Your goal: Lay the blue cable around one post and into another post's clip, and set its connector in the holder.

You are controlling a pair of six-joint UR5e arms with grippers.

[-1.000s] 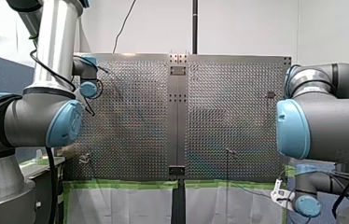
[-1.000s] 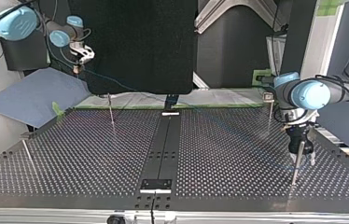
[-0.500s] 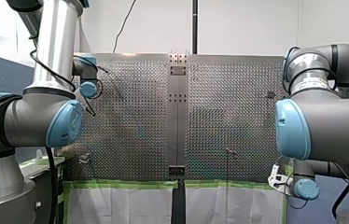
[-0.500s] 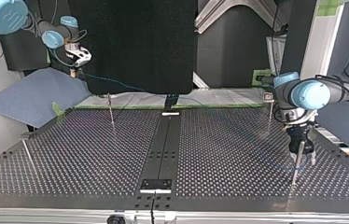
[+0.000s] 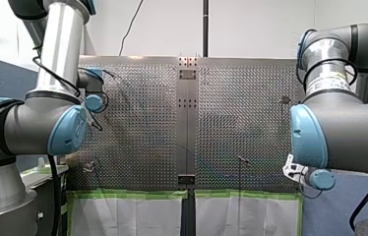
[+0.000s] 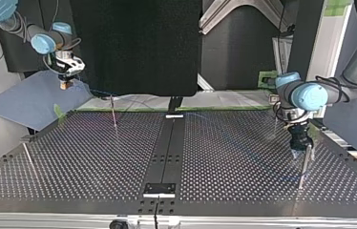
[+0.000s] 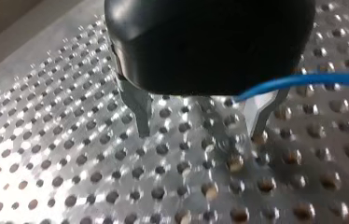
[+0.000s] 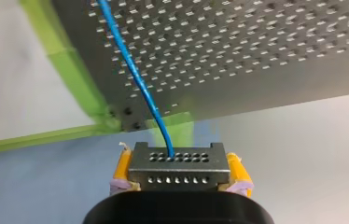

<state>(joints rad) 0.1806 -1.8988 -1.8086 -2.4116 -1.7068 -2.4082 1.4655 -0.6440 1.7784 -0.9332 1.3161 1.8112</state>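
While right claw (image 8: pixel 180 164) clamps connector (image 8: pixel 179 171), cable (image 8: pixel 136 74) ahead

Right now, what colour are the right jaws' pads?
Yellow pads, clamping the connector; clearest in right wrist view.

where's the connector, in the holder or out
Out. The connector is clamped between my right gripper's yellow pads, held past the table's edge, with the cable running back over the table.

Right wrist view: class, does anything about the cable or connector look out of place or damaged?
Nothing looks damaged. The connector sits square between my right gripper's yellow pads, off the table past its green-taped edge, the cable running back over it.
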